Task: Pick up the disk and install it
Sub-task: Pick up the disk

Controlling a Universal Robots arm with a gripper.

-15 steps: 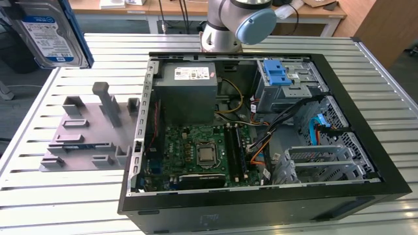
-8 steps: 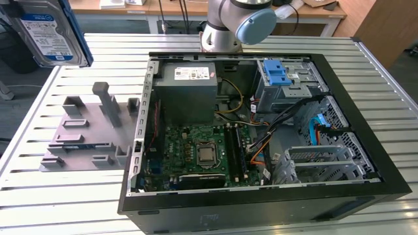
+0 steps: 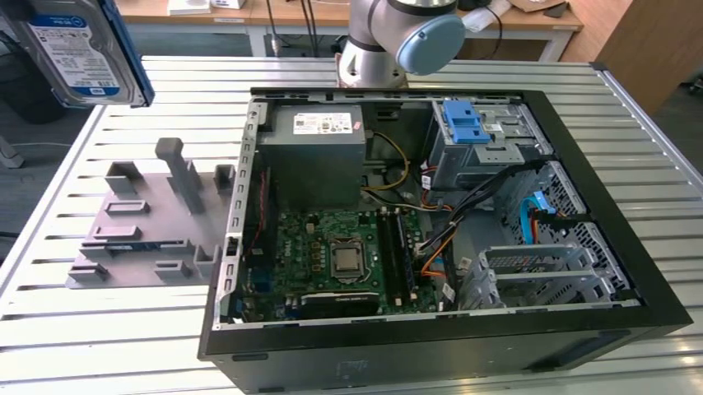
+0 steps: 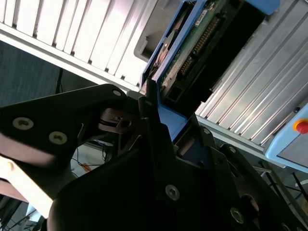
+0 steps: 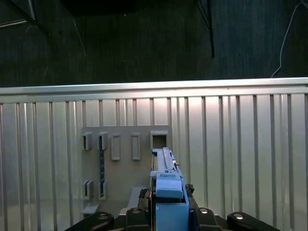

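Exterior view first: the disk point(image 3: 79, 49) is up in the air at the exterior view's upper left, label side facing us, blue bracket running down its edge. It is well clear of the slatted metal surface point(image 3: 132, 346). Beneath it on that surface lies a grey fixture plate point(image 3: 143, 222) with upright pegs and blocks. Beside the plate, toward the exterior view's right, sits the open computer case point(image 3: 615, 247). Inside the case there's a grey power-supply box point(image 3: 318, 156) at the back, a green motherboard point(image 3: 329, 251) in front of it, and a grey drive cage point(image 3: 483, 144) with a blue latch point(image 3: 463, 123) in the far corner. The arm point(image 3: 390, 37) rises just behind the case.

Over to the second wrist view: the hand point(image 4: 173, 120) is clamped tight on the disk. Its dark fingers point(image 4: 150, 103) press the blue bracket from both sides, and the disk sticks out beyond them. The disk's circuit-board underside and connector pins are turned to the camera. Behind it run the slats of the surface, and a pale box with a red button point(image 4: 301, 126) sits off at the edge.

Now the first wrist view: the disk shows edge-on, blue bracket up front, gripped between the fingers. Beyond it the fixture plate lies flat on the surface, its slots and blocks in plain sight.
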